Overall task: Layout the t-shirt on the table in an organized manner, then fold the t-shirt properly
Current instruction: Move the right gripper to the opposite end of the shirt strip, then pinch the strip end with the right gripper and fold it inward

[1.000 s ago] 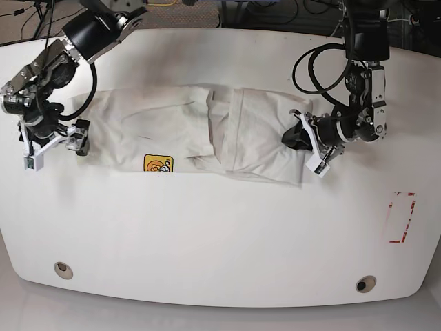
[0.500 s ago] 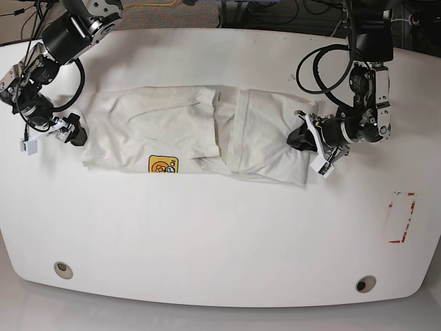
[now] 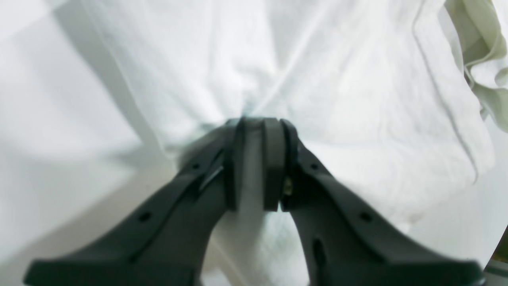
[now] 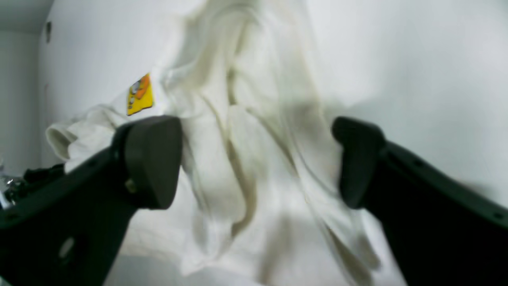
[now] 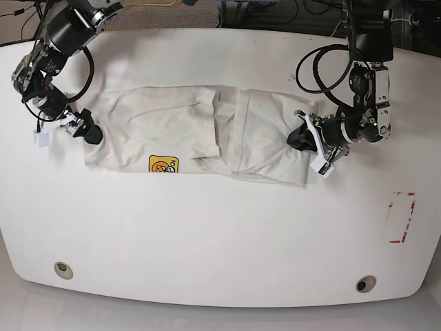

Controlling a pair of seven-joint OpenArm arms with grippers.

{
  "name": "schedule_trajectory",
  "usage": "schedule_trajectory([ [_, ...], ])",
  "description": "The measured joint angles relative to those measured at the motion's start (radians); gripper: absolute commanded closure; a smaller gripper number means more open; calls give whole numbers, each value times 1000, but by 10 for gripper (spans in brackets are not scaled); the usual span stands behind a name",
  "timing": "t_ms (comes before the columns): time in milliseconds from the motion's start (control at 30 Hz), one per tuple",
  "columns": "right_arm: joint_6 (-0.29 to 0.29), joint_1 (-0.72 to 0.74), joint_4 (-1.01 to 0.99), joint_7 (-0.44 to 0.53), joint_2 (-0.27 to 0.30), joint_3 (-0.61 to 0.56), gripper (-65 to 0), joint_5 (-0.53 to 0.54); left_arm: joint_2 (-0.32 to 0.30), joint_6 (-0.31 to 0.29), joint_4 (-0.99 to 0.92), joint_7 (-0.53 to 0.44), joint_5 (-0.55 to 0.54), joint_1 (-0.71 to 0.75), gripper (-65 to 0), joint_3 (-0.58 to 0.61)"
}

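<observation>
The white t-shirt [image 5: 200, 131] lies as a long, creased band across the back half of the table [image 5: 220, 241], its small orange-yellow logo [image 5: 160, 164] on the front edge. At the band's right end my left gripper [image 5: 306, 141] is shut on the hem. The left wrist view shows the left gripper [image 3: 258, 123] with its pads pinched on the t-shirt [image 3: 317, 79]. My right gripper [image 5: 72, 129] stands open at the band's left end. In the right wrist view the right gripper [image 4: 254, 159] is spread wide, with the rumpled t-shirt [image 4: 246, 167] and logo [image 4: 139, 94] beyond it.
Two grommet holes [image 5: 63, 269] [image 5: 365, 283] sit near the table's front edge. A red tape rectangle [image 5: 402, 217] marks the right side. Cables hang along the back edge behind both arms.
My right arm has moved down and in, and its open gripper now points at the shirt's left end. The shirt has shifted slightly right. The left gripper has kept its grip and place.
</observation>
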Motion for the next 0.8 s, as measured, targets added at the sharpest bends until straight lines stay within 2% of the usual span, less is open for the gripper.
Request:
schedule_trajectory([
  [233,-1,0,12,-3,-16,-69,-555,32,0,0,0,-4,0,0,-81,0],
  [467,-2,0,13,26,-23,-79,-542,30,0,0,0,-6,0,0,-81,0],
  [533,-2,0,13,32,-24,-81,-501,24,0,0,0,-5,0,0,-81,0],
  [700,-2,4,13,48,-23,-81,-346,-41,0,0,0,-5,1,0,-81,0],
  [800,-2,13,12,48,-24,-78,-320,-80,0,0,0,-6,1,0,-81,0],
])
